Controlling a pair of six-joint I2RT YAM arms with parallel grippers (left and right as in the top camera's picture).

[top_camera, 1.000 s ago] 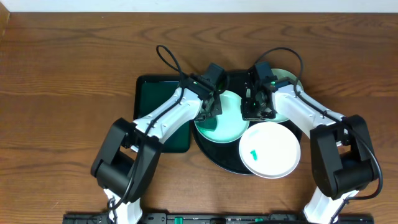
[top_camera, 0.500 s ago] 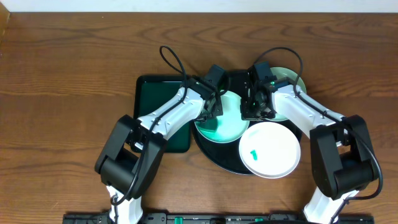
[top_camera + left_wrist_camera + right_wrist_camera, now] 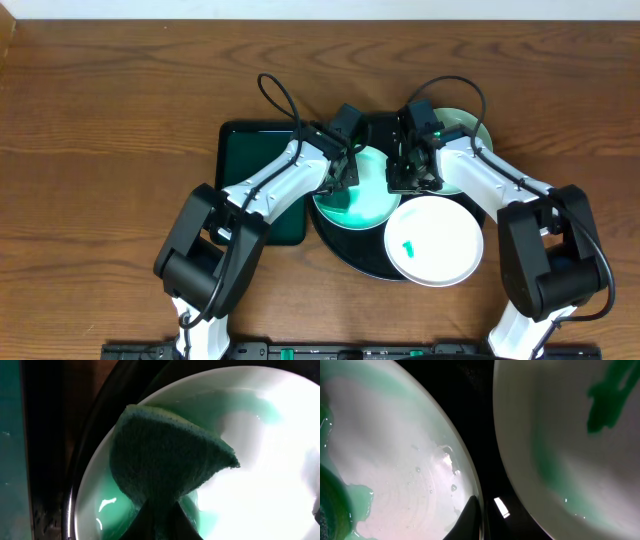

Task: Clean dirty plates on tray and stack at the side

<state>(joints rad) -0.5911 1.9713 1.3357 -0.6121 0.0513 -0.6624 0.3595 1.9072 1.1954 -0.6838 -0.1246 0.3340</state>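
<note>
Here, my black tray holds all three plates: the wet plate on its left side, the front plate at its near right edge, the back plate at its far right. My left pincer is clamped on a green sponge, pressed onto the wet plate, which is filmed in pale green. My right pincer is closed on that plate's rim. The front plate bears a small green smear
</note>
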